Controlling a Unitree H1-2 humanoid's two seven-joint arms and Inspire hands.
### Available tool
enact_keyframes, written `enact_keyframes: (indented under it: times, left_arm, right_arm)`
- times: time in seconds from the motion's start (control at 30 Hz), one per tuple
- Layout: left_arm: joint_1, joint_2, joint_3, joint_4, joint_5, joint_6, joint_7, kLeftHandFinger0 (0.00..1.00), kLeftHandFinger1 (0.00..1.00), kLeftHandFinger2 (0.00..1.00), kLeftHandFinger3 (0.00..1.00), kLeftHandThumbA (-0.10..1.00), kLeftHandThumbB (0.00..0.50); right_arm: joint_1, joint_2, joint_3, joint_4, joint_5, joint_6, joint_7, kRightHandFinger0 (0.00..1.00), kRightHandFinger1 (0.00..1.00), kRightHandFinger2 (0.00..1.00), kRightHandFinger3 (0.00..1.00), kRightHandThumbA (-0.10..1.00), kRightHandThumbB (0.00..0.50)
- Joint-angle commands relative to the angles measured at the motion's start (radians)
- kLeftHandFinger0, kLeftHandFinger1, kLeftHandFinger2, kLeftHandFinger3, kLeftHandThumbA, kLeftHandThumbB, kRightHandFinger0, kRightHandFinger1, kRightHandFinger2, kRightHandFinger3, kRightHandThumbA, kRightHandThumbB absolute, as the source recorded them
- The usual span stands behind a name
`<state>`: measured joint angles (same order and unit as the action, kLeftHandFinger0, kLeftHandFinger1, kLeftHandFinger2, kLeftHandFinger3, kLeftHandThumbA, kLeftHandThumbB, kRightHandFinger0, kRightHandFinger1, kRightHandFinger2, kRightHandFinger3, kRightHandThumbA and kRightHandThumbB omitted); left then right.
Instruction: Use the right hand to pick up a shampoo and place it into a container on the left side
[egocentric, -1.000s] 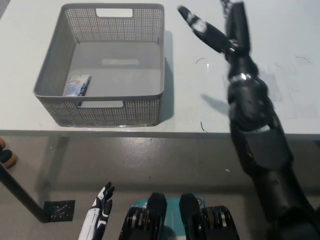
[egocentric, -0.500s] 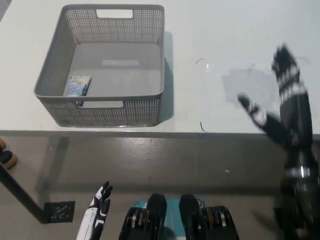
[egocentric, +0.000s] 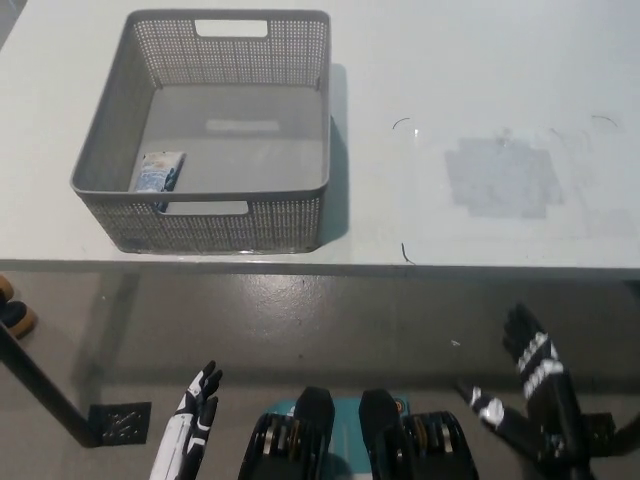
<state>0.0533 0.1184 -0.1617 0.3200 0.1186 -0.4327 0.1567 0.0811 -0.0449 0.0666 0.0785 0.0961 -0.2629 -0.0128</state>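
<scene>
A small blue-and-white shampoo sachet (egocentric: 159, 172) lies flat inside the grey mesh basket (egocentric: 228, 223), against its near-left wall. The basket stands on the left part of the white table (egocentric: 480, 90). My black right hand (egocentric: 530, 385) hangs below the table's front edge at the lower right, fingers spread and holding nothing. My white left hand (egocentric: 190, 430) rests low at the lower left, fingers apart, also holding nothing.
A greyish square patch (egocentric: 500, 177) and a few thin dark marks show on the table's right half. The table's front edge (egocentric: 400, 268) runs across the middle of the picture. A dark table leg with a foot plate (egocentric: 118, 421) stands at the lower left.
My right arm has pulled back from over the table, dropping from beside the basket to below the front edge at the lower right. The basket and sachet have not moved.
</scene>
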Motion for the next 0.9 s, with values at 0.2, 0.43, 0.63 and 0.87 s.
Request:
enact_keyframes:
  times: [0.2, 0.43, 0.63, 0.87]
  left_arm:
    - [-0.017, 0.014, 0.0, -0.01, 0.002, -0.037, 0.008, 1.0, 1.0, 1.0, 1.0, 1.0, 0.258]
    - [-0.033, 0.008, 0.015, -0.01, -0.012, -0.037, 0.007, 1.0, 1.0, 1.0, 1.0, 1.0, 0.268]
    - [-0.035, 0.001, 0.017, -0.007, -0.005, -0.037, 0.014, 1.0, 1.0, 1.0, 1.0, 1.0, 0.278]
    - [0.005, 0.001, 0.016, -0.011, -0.001, -0.037, 0.02, 1.0, 1.0, 1.0, 1.0, 1.0, 0.275]
  right_arm:
    - [0.009, -0.01, -0.022, 0.088, 0.021, -0.139, 0.048, 1.0, 1.0, 1.0, 1.0, 1.0, 0.162]
    - [-0.042, -0.016, -0.019, 0.176, 0.014, -0.135, 0.059, 1.0, 1.0, 1.0, 1.0, 1.0, 0.201]
    - [-0.054, -0.013, -0.022, 0.186, 0.046, -0.126, 0.084, 1.0, 1.0, 1.0, 1.0, 0.96, 0.193]
    - [-0.025, -0.009, -0.016, 0.184, 0.039, -0.124, 0.09, 1.0, 1.0, 1.0, 1.0, 0.95, 0.185]
